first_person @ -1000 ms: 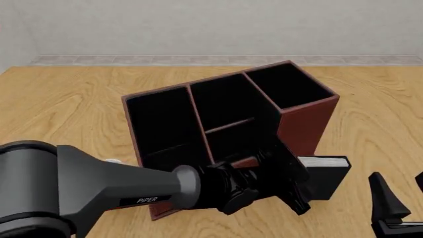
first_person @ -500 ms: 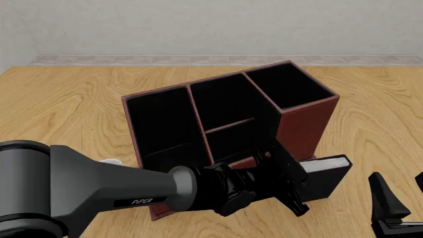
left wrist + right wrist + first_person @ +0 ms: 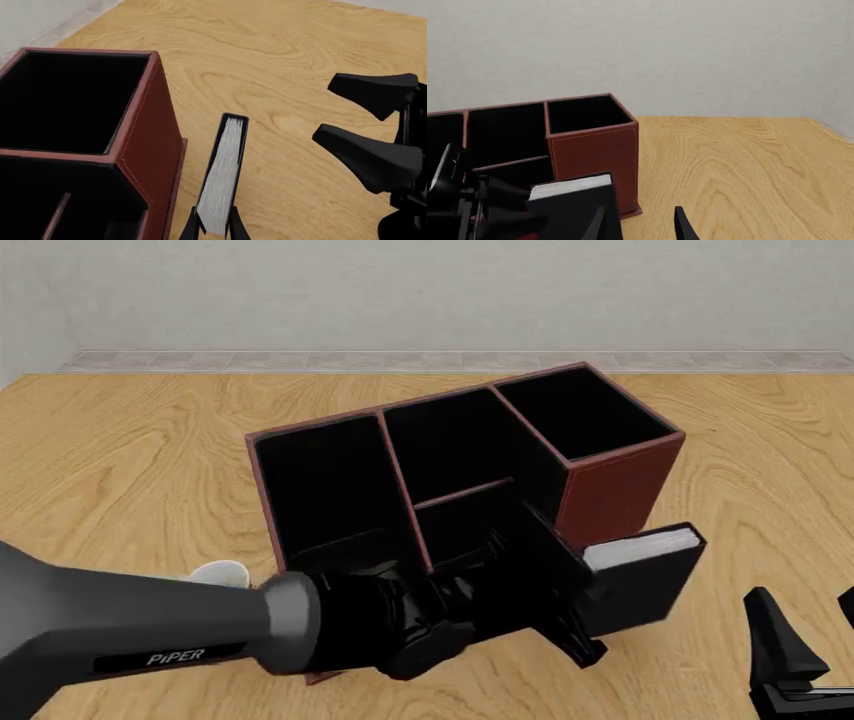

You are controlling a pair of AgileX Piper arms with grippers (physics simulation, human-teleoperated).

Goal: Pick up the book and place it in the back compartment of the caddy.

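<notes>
The caddy (image 3: 461, 490) stands on the desk (image 3: 134, 460), set at an angle, its tall end compartment (image 3: 581, 412) toward the right. The book (image 3: 643, 575) sits on edge in the left pincer (image 3: 567, 595), above the desk, just in front of the tall end compartment's near wall. The back compartment (image 3: 467, 522) lies behind the book. The right pincer (image 3: 801, 655) is right of the book, apart from it.

The left gripper (image 3: 567, 605) clamps the book (image 3: 641, 575) above the table; the right gripper (image 3: 801, 655) waits with jaws apart near the table's front edge.
</notes>
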